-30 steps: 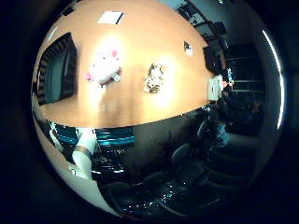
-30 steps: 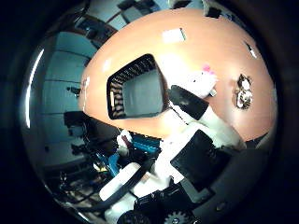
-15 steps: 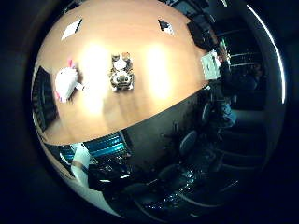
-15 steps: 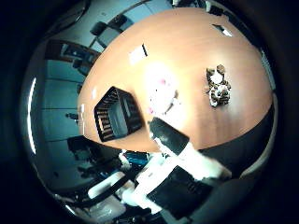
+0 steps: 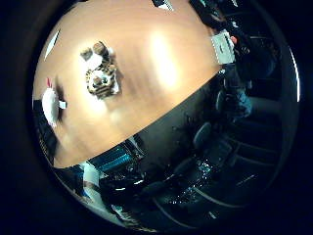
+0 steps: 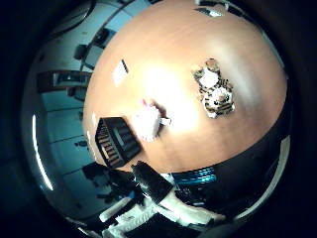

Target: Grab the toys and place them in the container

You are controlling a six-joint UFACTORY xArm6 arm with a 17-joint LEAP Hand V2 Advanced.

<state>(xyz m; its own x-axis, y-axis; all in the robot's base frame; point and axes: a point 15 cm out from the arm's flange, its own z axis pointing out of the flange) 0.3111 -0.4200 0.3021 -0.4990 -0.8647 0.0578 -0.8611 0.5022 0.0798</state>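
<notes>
A striped plush toy [image 6: 216, 94] lies on the wooden table [image 6: 178, 50]. It also shows in the little finger side view [image 5: 98, 76]. A white and pink plush toy [image 6: 149, 119] lies on the table between the striped one and the black mesh container [image 6: 117, 145], which stands at the table's edge. The white toy also shows in the little finger side view [image 5: 49, 104]. My right hand [image 6: 158, 190] is high above the table, away from both toys. One black-tipped finger reaches out relaxed and nothing is held.
A white sheet of paper [image 6: 120, 69] lies on the table near the container, and another [image 6: 213, 10] lies at the far end. Small items [image 5: 226, 44] sit at one table edge. Office chairs [image 5: 201, 137] stand around the table.
The whole picture has swung and the striped toy looks larger, so my hand has turned and moved closer to it. The toys and container have not moved on the table. Less of my fingers shows now.
</notes>
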